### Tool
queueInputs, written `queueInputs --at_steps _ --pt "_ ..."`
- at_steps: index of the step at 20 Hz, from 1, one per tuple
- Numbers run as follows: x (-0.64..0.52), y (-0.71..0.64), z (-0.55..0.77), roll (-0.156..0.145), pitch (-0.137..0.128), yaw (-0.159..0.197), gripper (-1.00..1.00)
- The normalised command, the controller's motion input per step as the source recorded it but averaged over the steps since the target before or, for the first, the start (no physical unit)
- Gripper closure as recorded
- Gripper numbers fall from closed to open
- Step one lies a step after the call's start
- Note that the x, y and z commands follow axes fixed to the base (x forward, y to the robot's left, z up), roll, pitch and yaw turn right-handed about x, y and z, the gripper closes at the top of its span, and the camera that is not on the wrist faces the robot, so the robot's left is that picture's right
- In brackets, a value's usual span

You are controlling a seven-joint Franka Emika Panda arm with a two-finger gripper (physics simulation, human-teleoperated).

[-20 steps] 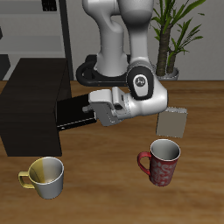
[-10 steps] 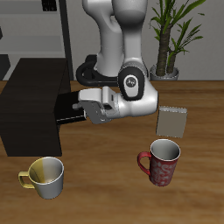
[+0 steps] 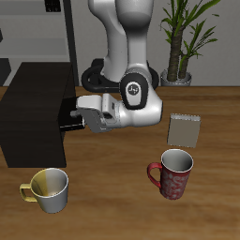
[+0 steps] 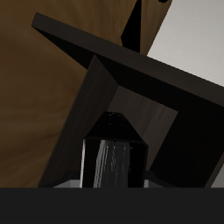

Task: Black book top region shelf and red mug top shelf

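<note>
From the exterior view I see my gripper (image 3: 82, 113) turned sideways and pointing at the shelf (image 3: 33, 108), its fingers clamped on the black book (image 3: 69, 114), which is held flat and level with one end inside the shelf's open compartment, just below the flat top. The book is off the table and not on top of the shelf. The red mug (image 3: 172, 174) stands upright on the table (image 3: 112, 197), well apart from the shelf and nearer the table's front edge, with its handle turned toward the shelf. A grey book (image 3: 185, 130) stands upright on the table farther back than the red mug, also well apart from the shelf. A yellow-and-white mug (image 3: 47, 188) stands upright just in front of the shelf, close to its front corner. A potted plant (image 3: 186, 37) sits behind the table, far from the shelf. In the wrist view the shelf (image 4: 149, 105) fills most of the picture with its open compartment seen from the opening, and the black book (image 4: 115, 162) shows end-on with its pale page edges lit, pointing into the compartment; I cannot tell from here whether the book touches the shelf, and the fingers themselves are too dark to make out.
</note>
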Motion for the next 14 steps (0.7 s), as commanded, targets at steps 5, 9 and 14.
queueInputs --at_steps 5,9,14 --pt "0.11 -0.25 -0.02 0.005 0.020 -0.026 1.00" --pt "0.12 -0.20 -0.16 0.019 0.060 -0.014 1.00" --pt "0.11 -0.16 -0.19 0.066 0.079 -0.042 1.00"
